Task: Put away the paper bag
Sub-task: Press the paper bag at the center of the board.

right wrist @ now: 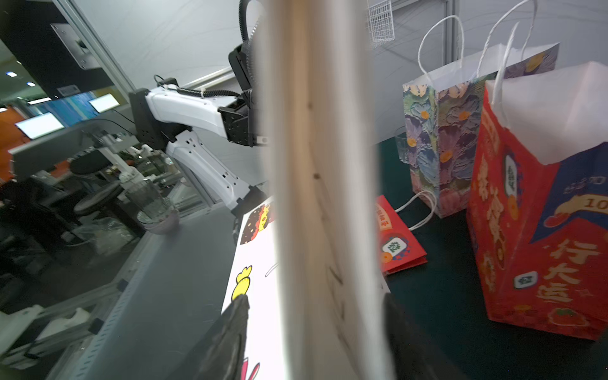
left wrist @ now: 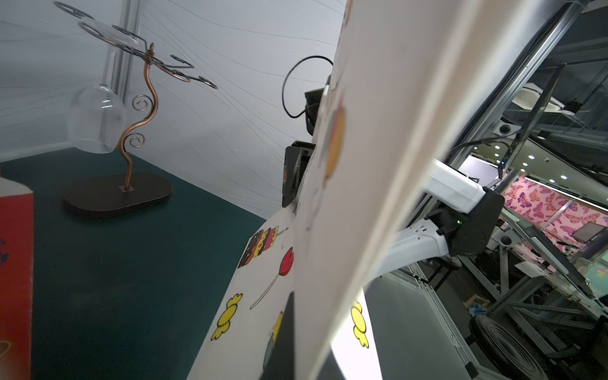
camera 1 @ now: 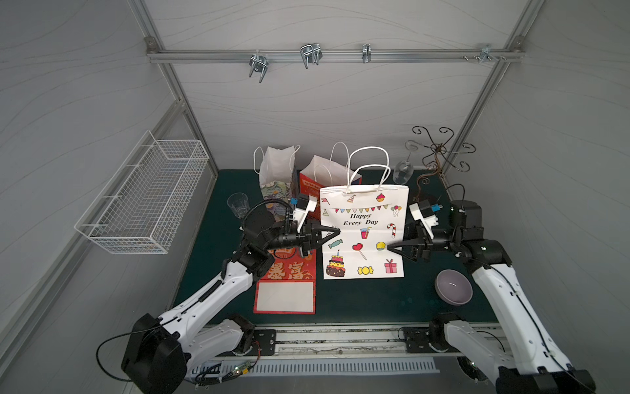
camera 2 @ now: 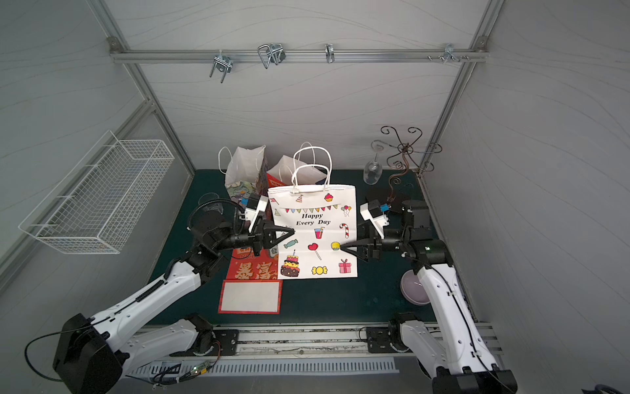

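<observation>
The white paper bag (camera 1: 363,232) (camera 2: 313,235) printed "Happy Every Day" is flattened and bent at its middle crease. Its lower half is held well above the green mat and its upper half with the handles stands up. My left gripper (camera 1: 337,232) (camera 2: 291,232) is shut on the bag's left edge at the crease. In the left wrist view the bag (left wrist: 362,164) fills the middle, pinched in the gripper (left wrist: 296,316). My right gripper (camera 1: 390,247) (camera 2: 342,247) is open at the right edge. In the right wrist view its fingers (right wrist: 240,309) stand either side of the bag (right wrist: 316,164).
A flat red bag (camera 1: 289,273) lies under my left arm. A standing red bag (camera 1: 308,184) and a floral bag (camera 1: 278,177) are behind. A tumbler (camera 1: 237,204), a purple bowl (camera 1: 453,286), a glass rack (camera 1: 439,150), a wire basket (camera 1: 143,198) and rail hooks (camera 1: 310,54) surround.
</observation>
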`<state>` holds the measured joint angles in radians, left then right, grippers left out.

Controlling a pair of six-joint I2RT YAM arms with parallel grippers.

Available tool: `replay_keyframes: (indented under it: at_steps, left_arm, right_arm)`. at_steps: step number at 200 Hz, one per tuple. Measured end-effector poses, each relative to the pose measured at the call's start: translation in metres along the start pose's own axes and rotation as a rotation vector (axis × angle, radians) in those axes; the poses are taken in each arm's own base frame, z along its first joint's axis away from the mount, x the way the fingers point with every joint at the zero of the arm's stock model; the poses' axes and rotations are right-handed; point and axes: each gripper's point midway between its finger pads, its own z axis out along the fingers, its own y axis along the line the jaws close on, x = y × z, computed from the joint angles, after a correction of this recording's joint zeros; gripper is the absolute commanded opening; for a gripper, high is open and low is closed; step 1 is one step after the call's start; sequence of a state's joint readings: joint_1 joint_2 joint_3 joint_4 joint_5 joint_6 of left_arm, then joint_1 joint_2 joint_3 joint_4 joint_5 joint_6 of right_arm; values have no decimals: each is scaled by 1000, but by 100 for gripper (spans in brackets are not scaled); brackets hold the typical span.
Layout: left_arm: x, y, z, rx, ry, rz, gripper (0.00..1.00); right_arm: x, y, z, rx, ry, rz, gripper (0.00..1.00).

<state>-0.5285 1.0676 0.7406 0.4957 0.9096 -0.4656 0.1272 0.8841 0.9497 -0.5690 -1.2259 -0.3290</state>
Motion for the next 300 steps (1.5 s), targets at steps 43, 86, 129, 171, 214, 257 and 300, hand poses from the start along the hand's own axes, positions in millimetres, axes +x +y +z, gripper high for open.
replay_keyframes:
  at_steps: [43,86,129,171,214,257,300]
  left_arm:
    - [-2,14,-3,-69,-4,-15,0]
    - [-4,21,-5,-102,-16,-49,0]
    - [-13,18,-5,-101,-32,-49,0]
    - [-20,14,-3,-72,-44,-62,0]
    - [-19,10,3,8,-29,-123,0]
    - [-18,1,5,67,-9,-156,0]
    - [-14,-6,6,102,16,-170,0]
  right_arm:
    - [-2,-18,-25,326,22,-86,87]
    - [37,-48,-48,595,135,-88,88]
    - [64,-75,-70,772,274,-69,88]
    - [77,-62,-56,654,304,-125,89]
    - [61,-24,-19,358,205,-215,90]
    - [34,-12,-3,193,149,-242,91]
    - [13,-8,0,164,79,-301,90]
